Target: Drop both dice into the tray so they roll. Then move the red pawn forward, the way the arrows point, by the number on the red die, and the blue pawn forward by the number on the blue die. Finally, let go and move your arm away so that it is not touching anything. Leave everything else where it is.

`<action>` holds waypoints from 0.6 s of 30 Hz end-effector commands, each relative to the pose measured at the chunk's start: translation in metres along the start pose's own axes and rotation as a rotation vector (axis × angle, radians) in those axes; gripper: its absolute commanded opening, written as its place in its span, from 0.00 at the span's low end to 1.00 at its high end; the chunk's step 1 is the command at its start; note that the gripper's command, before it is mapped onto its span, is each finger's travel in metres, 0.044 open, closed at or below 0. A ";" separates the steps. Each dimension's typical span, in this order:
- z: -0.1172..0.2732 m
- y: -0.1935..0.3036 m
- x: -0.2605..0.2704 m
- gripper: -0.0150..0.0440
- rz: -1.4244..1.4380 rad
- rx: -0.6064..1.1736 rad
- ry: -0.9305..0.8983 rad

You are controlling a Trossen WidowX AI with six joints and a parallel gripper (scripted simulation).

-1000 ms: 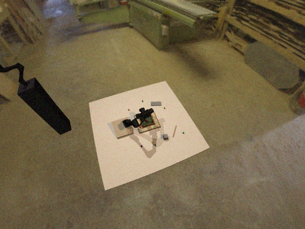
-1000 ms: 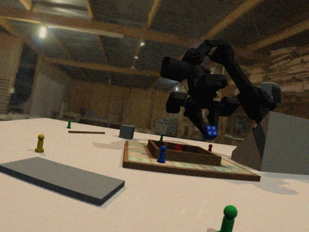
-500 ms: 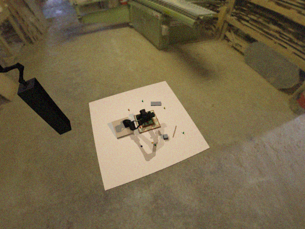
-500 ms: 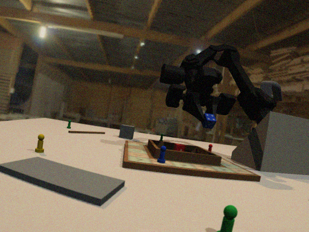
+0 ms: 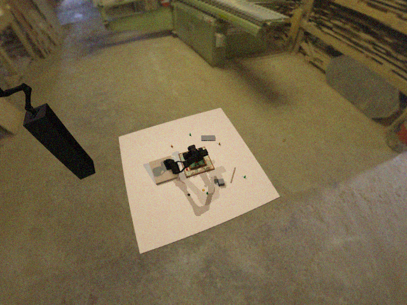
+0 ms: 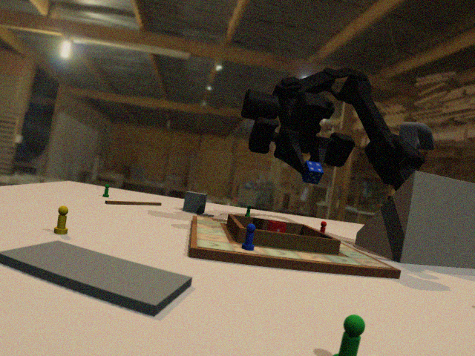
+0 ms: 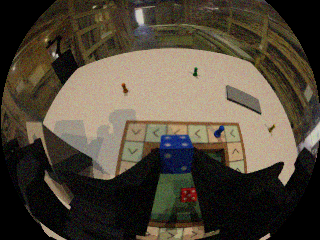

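Blue die [image 6: 312, 171] [image 7: 176, 154] gripped aloft above the tray [image 5: 198, 168] [image 6: 295, 242] [image 7: 175, 224].
The gripper [image 5: 196, 156] [image 6: 311, 165] [image 7: 175, 152] clasps it; in the wrist view, the red die [image 6: 277, 226] [image 7: 188, 195] lies in the tray between five and six o'clock from it, the blue pawn [image 6: 249, 237] [image 7: 219, 131] at two.

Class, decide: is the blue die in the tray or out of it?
Out: the blue die is gripped between the end effector's fingertips, above the tray.
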State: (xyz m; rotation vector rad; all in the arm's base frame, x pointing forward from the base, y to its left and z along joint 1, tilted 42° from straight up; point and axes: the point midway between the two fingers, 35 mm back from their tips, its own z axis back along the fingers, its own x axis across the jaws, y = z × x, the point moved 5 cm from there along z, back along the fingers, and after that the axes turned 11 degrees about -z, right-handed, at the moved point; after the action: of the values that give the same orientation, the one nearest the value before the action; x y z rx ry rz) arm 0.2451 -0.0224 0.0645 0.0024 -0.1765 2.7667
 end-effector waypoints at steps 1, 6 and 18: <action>0.004 -0.006 -0.028 0.25 0.003 -0.007 0.012; 0.005 -0.011 -0.063 0.25 0.003 -0.008 0.015; 0.005 -0.011 -0.063 0.25 0.003 -0.008 0.015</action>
State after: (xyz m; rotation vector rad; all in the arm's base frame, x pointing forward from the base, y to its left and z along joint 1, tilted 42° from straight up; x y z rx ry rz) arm 0.3047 -0.0350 0.0674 -0.0124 -0.1769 2.7623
